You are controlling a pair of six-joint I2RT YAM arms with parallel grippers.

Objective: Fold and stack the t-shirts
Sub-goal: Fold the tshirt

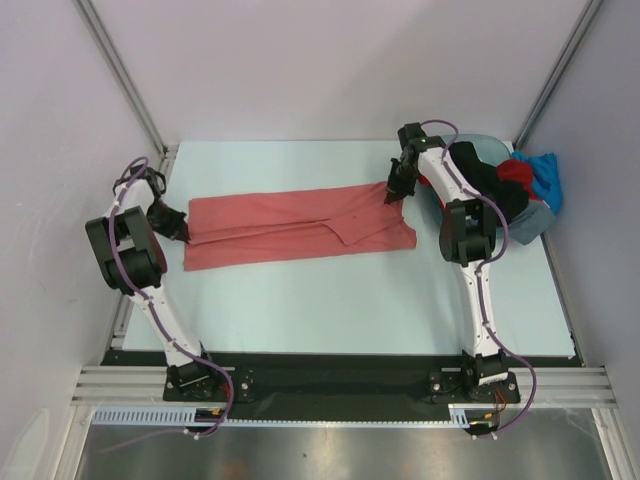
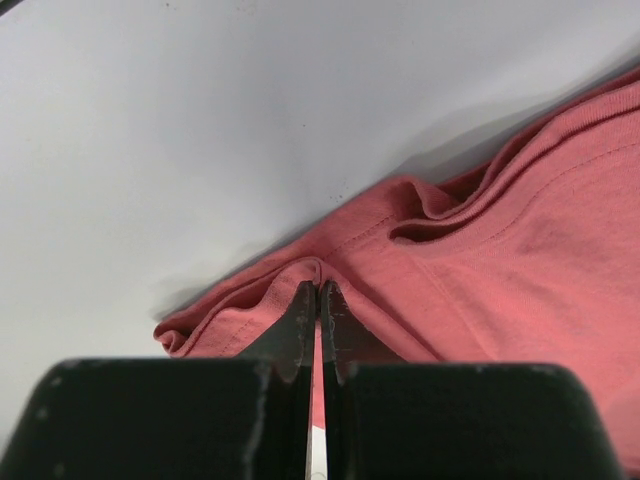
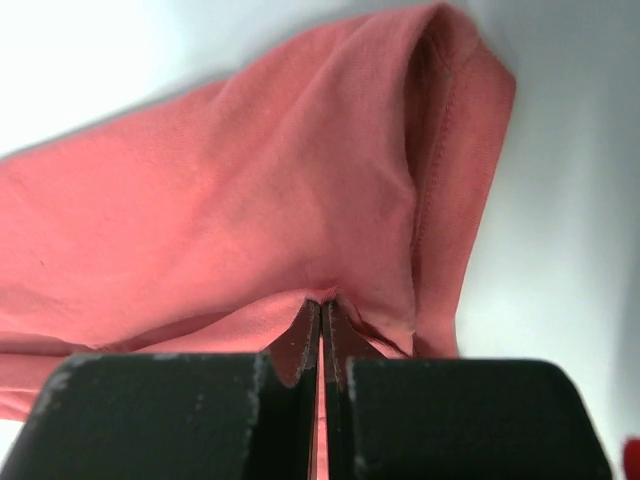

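Observation:
A plain salmon-red t-shirt [image 1: 300, 228] lies stretched left to right on the pale table, folded lengthwise. My left gripper [image 1: 180, 226] is shut on its left edge; in the left wrist view the gripper [image 2: 319, 289] pinches a fold of the salmon-red cloth [image 2: 520, 260]. My right gripper [image 1: 393, 192] is shut on its far right corner; in the right wrist view the gripper [image 3: 322, 303] pinches the salmon-red shirt [image 3: 250, 190] beside a sleeve hem. Black [image 1: 490, 185], bright red [image 1: 517, 172] and blue [image 1: 545, 175] t-shirts lie heaped at the far right.
A grey-blue plastic basin [image 1: 527, 222] at the table's far right holds the heap of shirts, just behind my right arm. White walls and metal frame posts enclose the table [image 1: 330, 300] on three sides.

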